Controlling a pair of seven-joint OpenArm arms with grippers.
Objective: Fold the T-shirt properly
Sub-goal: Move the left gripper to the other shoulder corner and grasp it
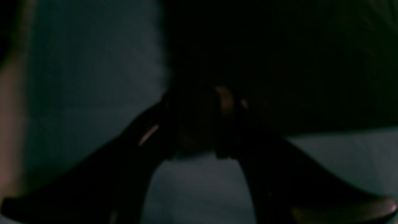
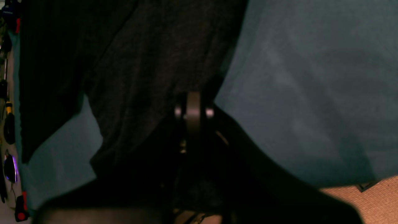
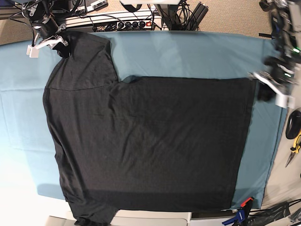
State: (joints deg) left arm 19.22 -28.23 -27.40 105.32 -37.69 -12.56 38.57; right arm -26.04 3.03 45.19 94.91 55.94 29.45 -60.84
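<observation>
Tabletop (image 3: 188, 52) w/ teal sheet carries T-shirt (image 3: 155, 146), spread flat mid-frame. Right gripper (image 3: 60, 43), upper left, fingers pinched on sleeve; lift it evenly inward. Left gripper (image 3: 263, 92), right edge by hem: finger state can't tell.

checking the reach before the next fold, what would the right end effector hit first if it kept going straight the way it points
Probably the T-shirt. In the right wrist view the shut right end effector already sits at the dark fabric's edge, with the teal cloth sheet beside it. Depth is unclear.
</observation>
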